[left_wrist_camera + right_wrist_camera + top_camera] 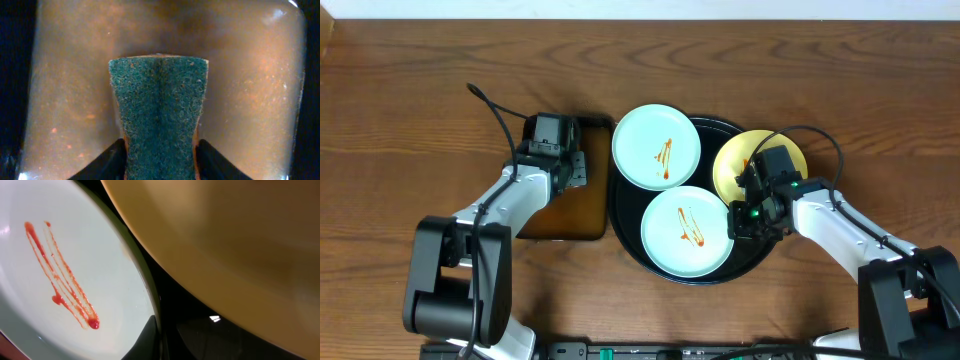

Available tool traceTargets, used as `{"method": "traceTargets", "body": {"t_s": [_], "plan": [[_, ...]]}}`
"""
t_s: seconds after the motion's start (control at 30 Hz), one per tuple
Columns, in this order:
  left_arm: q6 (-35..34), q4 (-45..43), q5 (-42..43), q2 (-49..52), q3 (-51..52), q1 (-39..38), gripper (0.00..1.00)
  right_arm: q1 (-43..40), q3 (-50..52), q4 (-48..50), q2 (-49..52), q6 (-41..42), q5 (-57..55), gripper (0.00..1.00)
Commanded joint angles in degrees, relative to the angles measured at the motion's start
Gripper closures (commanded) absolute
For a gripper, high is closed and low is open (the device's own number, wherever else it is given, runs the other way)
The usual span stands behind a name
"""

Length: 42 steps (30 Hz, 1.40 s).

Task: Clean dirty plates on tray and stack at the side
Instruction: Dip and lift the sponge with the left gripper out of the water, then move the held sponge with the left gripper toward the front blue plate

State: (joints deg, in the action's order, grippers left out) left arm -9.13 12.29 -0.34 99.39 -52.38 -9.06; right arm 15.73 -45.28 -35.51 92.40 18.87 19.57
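From above, the plates sit on the black tray (715, 127), with our right gripper (752, 200) at the yellow plate (733, 165). At our left wrist, the left gripper (160, 160) pinches a green sponge (159, 110) over the brown tray (70, 100), likely ready to scrub. At our right wrist, the yellow plate (240, 245) looms beside a sauced blue plate (90, 255); we cannot tell its grip.

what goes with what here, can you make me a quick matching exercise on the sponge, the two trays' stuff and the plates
Things
1. sponge
2. yellow plate
3. near blue plate
4. brown tray

States
a. partly hidden by the right gripper
b. streaked with red-orange sauce
c. pinched in the left gripper
d. rectangular, lying directly beneath the sponge

Pairs: 1-c, 2-a, 3-b, 4-d
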Motion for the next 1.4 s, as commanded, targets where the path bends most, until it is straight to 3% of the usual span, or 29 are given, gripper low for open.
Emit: {"method": "traceTargets", "body": {"t_s": [0.0,0.07,0.3,0.57,0.9,1.17,1.37], "plan": [[0.3,0.0,-0.2,0.7,0.7,0.0,0.70,0.9,-0.8,-0.1,0.3,0.4,0.4,0.98],[0.3,0.0,-0.2,0.7,0.7,0.0,0.92,0.9,-0.8,-0.1,0.3,0.4,0.4,0.98],[0.3,2.3,-0.2,-0.6,0.0,0.0,0.93,0.9,-0.8,-0.1,0.3,0.4,0.4,0.98],[0.3,5.2,-0.2,-11.7,-1.0,0.0,0.93,0.9,-0.8,0.0,0.3,0.4,0.4,0.98],[0.5,5.0,-0.2,-18.7,-1.0,0.0,0.92,0.9,-0.8,0.0,0.3,0.4,0.4,0.98],[7.7,-1.1,-0.2,-23.4,-1.0,0.0,0.92,0.9,-0.8,0.2,0.3,0.4,0.4,0.98],[8.3,-8.1,-0.2,-24.0,-1.0,0.0,0.92,0.9,-0.8,0.2,0.3,0.4,0.3,0.98]]}}
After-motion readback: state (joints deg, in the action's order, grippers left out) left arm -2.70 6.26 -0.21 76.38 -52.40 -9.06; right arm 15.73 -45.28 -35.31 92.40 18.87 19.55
